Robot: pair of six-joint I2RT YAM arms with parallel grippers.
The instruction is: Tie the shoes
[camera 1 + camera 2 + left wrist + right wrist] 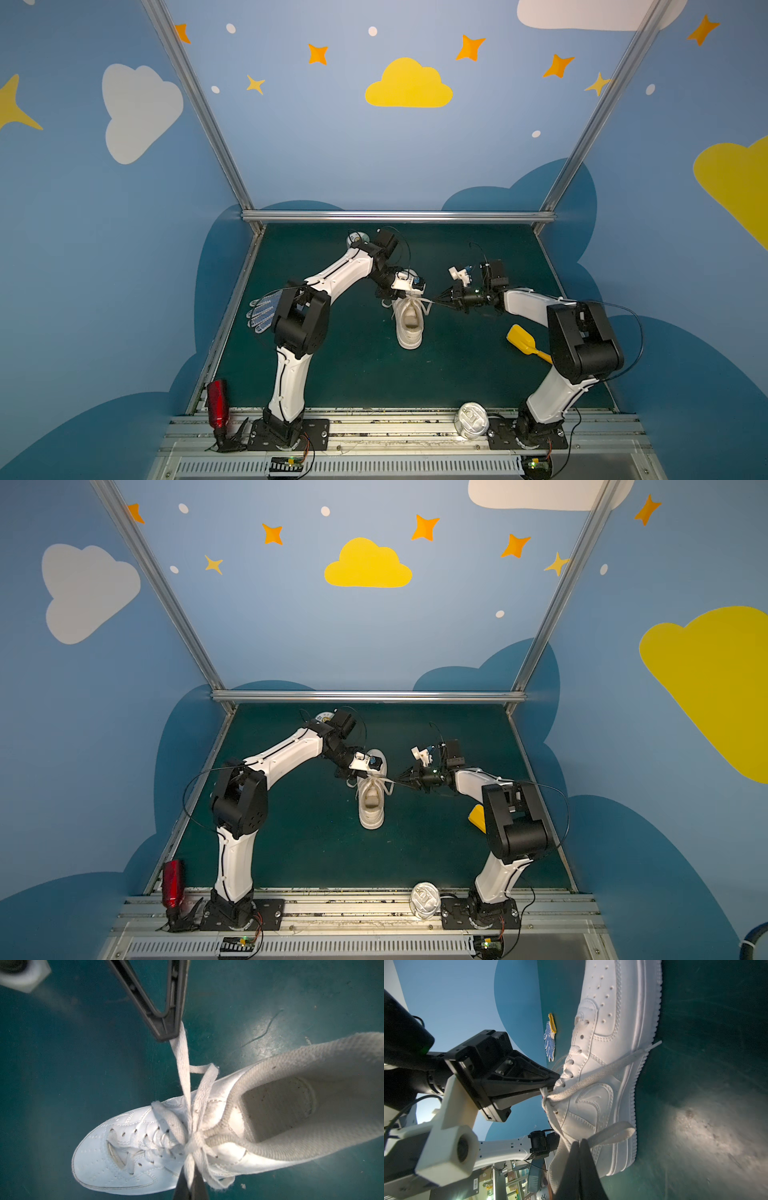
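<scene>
Sneaker (409,324) is sitting in the middle of the desk (340,374), toe toward far edge. I'm pinching taut lace (184,1059) with left jaws and right jaws, both pressed together on it. Bow (194,1140) is looking formed; cinching and releasing are remaining.

A white glove with blue dots (262,314) is laid flat near the left edge of the dark green counter (353,374). A yellow scoop (523,340) is seen toward the right edge. A red bottle (217,402) and a silvery can (471,419) are set at the front edge, well apart.
</scene>
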